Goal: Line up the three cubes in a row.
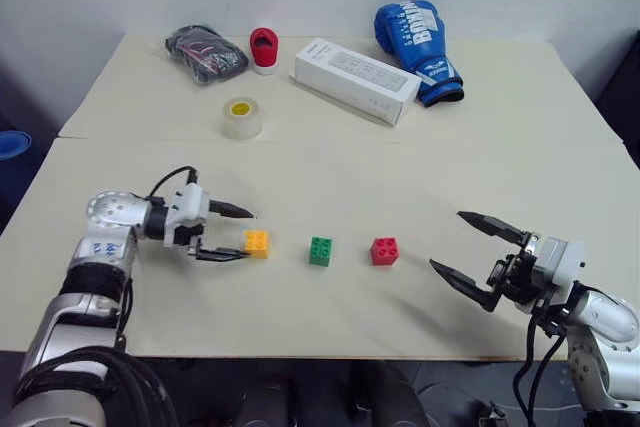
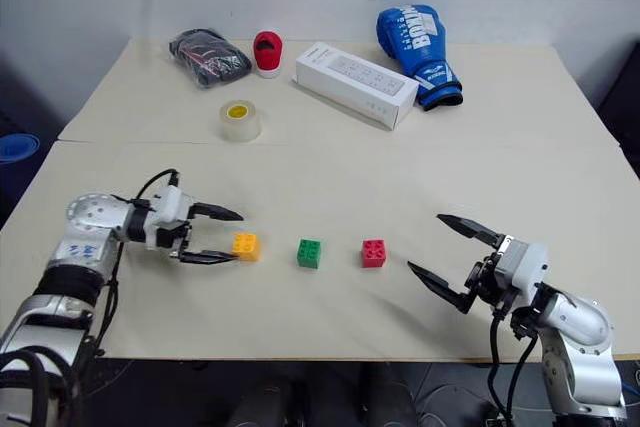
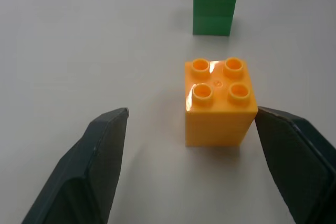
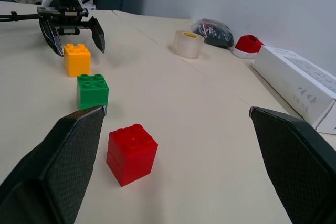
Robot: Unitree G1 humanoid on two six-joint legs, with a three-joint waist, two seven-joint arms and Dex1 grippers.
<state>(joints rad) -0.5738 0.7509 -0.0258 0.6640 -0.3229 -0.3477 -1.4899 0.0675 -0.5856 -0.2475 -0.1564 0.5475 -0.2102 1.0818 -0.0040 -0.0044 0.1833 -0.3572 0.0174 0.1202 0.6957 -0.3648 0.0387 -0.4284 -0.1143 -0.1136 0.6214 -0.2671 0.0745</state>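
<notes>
Pale table (image 1: 330,162) seen from the robot's side, contents listed from the robot's left to its right. Left gripper (image 1: 247,235): fingers spread apart and lying nearly level just above the tabletop, pointing toward the robot's right; its tips flank the orange-yellow cube (image 1: 256,242), one finger close against a side face of that cube and the other standing clear of it, as the left wrist view shows, so the cube rests on the table between open jaws. Green cube (image 1: 320,251): studs up, next to the right of the orange-yellow one with a gap between them. Red cube (image 1: 384,251): studs up, next again with a similar gap; the three cubes lie roughly in one line across the near part of the table, the red one turned slightly askew. Right gripper (image 1: 465,242): fingers spread wide, nothing between them, held above the table well to the right of the red cube and pointing back toward it. Far half of the table: dark bag (image 1: 206,53), red-and-white object (image 1: 264,50), clear tape roll (image 1: 241,118) with yellow core, long white box (image 1: 356,80), blue boxing glove (image 1: 418,49)
</notes>
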